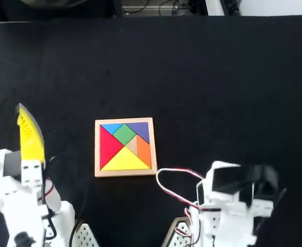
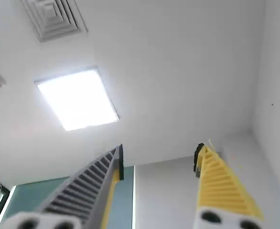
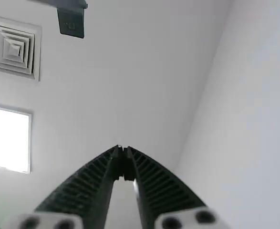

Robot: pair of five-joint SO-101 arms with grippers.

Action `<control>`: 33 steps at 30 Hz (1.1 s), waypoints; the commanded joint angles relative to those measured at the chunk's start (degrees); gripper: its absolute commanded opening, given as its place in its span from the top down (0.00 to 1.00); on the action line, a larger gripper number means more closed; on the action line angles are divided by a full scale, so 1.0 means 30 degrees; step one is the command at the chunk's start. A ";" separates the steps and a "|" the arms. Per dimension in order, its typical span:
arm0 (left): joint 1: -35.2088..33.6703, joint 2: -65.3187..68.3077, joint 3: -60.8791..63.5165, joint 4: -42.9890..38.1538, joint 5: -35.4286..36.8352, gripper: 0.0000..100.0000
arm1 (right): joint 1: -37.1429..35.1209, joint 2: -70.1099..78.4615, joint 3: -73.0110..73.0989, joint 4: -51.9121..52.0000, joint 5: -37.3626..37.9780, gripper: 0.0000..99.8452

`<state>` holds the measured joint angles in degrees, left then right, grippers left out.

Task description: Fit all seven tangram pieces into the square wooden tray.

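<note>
Left pincer [image 2: 159, 162] gapes wide, holding nothing; right pincer [image 3: 124, 164] is closed, empty. Square wooden tray [image 1: 124, 174] lies on the black surface [image 1: 217, 92], well apart from both, with the tangram pieces [image 1: 124, 160] fitted inside.

Black tabletop [image 1: 217, 77] below; overhead, a lit ceiling panel [image 2: 77, 99] sits near a square air vent [image 2: 54, 18].
</note>
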<state>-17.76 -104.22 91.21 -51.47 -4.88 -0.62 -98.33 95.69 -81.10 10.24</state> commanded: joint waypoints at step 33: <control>0.4176 -0.0029 0.2007 0.5158 -0.0029 0.53 | -0.0147 -0.3062 0.0308 1.0549 0.1700 0.65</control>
<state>-4.57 -104.13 96.22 -45.32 -4.88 -0.62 -103.60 96.66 -58.59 14.46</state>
